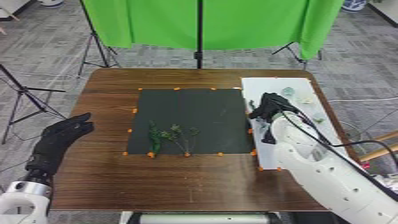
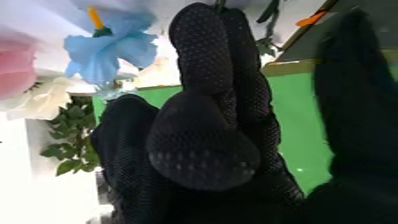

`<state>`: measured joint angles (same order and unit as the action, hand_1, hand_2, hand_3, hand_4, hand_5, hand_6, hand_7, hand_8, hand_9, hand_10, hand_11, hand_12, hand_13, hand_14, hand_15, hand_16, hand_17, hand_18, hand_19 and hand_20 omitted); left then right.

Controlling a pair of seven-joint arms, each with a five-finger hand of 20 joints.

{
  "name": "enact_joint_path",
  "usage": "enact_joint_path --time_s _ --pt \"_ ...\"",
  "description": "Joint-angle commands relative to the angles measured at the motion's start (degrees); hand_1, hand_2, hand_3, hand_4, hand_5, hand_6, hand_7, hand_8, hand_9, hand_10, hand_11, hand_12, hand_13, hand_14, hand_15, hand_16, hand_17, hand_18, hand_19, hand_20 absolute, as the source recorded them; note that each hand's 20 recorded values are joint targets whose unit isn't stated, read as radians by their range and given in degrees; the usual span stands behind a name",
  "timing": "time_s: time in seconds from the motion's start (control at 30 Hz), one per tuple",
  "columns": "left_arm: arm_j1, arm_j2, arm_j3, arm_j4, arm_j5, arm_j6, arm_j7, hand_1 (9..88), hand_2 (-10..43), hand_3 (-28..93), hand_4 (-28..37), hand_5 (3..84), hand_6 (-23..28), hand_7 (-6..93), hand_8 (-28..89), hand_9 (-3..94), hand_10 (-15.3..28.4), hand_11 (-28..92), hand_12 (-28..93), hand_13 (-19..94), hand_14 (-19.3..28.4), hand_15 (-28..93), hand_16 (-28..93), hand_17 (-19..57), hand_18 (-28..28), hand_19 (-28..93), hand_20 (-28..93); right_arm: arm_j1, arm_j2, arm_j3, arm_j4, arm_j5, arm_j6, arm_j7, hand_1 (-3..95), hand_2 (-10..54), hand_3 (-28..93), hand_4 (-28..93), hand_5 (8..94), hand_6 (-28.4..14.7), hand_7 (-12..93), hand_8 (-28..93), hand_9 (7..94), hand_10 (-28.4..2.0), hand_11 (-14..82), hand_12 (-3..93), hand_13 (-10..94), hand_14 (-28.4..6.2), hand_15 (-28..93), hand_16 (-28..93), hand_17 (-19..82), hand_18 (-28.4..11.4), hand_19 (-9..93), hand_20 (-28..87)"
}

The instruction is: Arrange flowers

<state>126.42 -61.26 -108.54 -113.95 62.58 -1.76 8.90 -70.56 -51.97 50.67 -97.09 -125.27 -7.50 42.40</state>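
Right hand (image 1: 272, 107): held over white board (image 1: 266, 86), opening and grip cannot be told | Left hand (image 1: 62, 136): held open, empty, at counter's (image 1: 111, 100) left edge | Green sprigs (image 1: 155, 141): laid on black mat (image 1: 191, 112) | Blue flower (image 2: 111, 52), pink flower (image 2: 12, 70), white flower (image 2: 43, 101): seen near right hand in wrist view
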Motion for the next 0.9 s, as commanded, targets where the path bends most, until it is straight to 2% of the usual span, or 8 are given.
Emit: enact_joint_path --time_s 0.03,0.07,0.1,0.13,0.17,0.2,0.5,0.9 --pt "0.35 -0.62 0.19 0.16 0.35 -0.64 -0.58 29.0 -1.2 65 -15.4 47.9 5.9 9.3 -5 44.9 14.7 17 11 37 18.5 15 1 11.5 13.5 11 22 -0.71 -0.82 -3.37 1.98 -3.15 4.28 -0.13 46.6 -9.5 56 -14 80.4 -4.8 23 13 87.3 -13.5 44.3 30.0 94 -0.9 63 29 70 -12.0 93 60" --pt "0.32 -0.63 0.2 0.14 0.33 -0.56 -0.68 29.0 -1.2 65 -15.4 47.9 5.9 9.3 -5 44.9 14.7 17 11 37 18.4 15 1 11.5 13.5 11 22 -0.82 -1.07 -3.47 2.08 -3.23 4.11 -0.29 51.5 -9.5 48 -10 80.7 -4.7 24 19 87.4 -13.2 45.1 29.9 94 -0.7 64 29 71 -11.8 93 60" --pt "0.2 -0.62 0.25 0.21 0.34 -0.69 -0.71 29.0 -1.2 65 -15.4 47.9 5.9 9.3 -5 44.9 14.7 17 11 37 18.4 15 1 11.5 13.5 11 22 -0.87 -1.06 -3.79 2.05 -3.04 4.17 -0.2 65.9 -9.5 9 19 80.3 -4.9 25 22 87.2 -13.5 45.9 29.9 94 -0.1 65 28 70 -12.0 93 59" --pt "0.38 -0.66 0.2 0.13 0.34 -0.62 -0.62 28.9 -1.3 65 -15.4 47.9 5.9 9.3 -5 44.9 14.7 17 11 37 18.4 15 1 11.5 13.4 11 22 -0.82 -1.15 -4.07 2.17 -2.86 4.44 -0.32 74.6 -9.5 -10 30 81.0 -4.7 25 23 87.5 -13.1 45.9 29.9 94 -0.1 65 28 71 -11.8 93 59" --pt "0.33 -0.65 0.22 0.1 0.36 -0.63 -0.66 29.0 -1.2 65 -15.4 47.9 5.9 9.3 -5 44.8 14.7 17 11 37 18.4 15 1 11.5 13.4 11 22 -0.92 -1.28 -4.11 2.17 -2.74 4.37 -0.45 81.1 -9.5 -24 39 81.6 -4.4 25 24 87.9 -12.9 46.0 29.9 94 -0.1 65 28 72 -11.6 93 59" --pt "0.32 -0.68 0.19 0.09 0.4 -0.68 -0.7 29.0 -1.2 65 -15.4 47.9 5.9 9.3 -5 44.8 14.7 17 11 37 18.5 15 1 11.5 13.4 11 22 -0.85 -1.38 -4.28 2.23 -2.55 4.23 -0.34 82.7 -9.5 -27 42 81.8 -4.3 26 24 88.0 -12.8 46.1 29.9 94 -0.1 65 28 72 -11.5 93 59" --pt "0.92 -0.72 -0.07 -0.2 0.27 -0.59 -0.86 29.0 -1.2 65 -15.5 47.8 5.9 9.4 -5 44.6 14.5 17 11 36 18.5 14 1 11.2 13.5 11 22 -1.33 -1.17 -2.93 1.18 2.4 5.79 -0.42 86.9 -9.5 -28 57 82.3 -3.8 30 25 89.5 -12.1 47.4 29.6 94 0.3 68 26 73 -11.5 93 59" --pt "0.8 -0.8 -0.16 -0.17 0.44 -1.02 -1.24 29.0 -1.1 65 -15.5 47.7 5.9 9.4 -5 44.4 14.5 17 11 36 18.4 14 1 11.0 13.5 11 22 -4.88 -0.35 6.01 -7.48 10.13 15.73 -1.98 86.6 -9.5 -28 63 81.2 -5.1 33 27 89.3 -12.7 49.5 29.6 94 0.6 70 25 74 -11.5 93 60"
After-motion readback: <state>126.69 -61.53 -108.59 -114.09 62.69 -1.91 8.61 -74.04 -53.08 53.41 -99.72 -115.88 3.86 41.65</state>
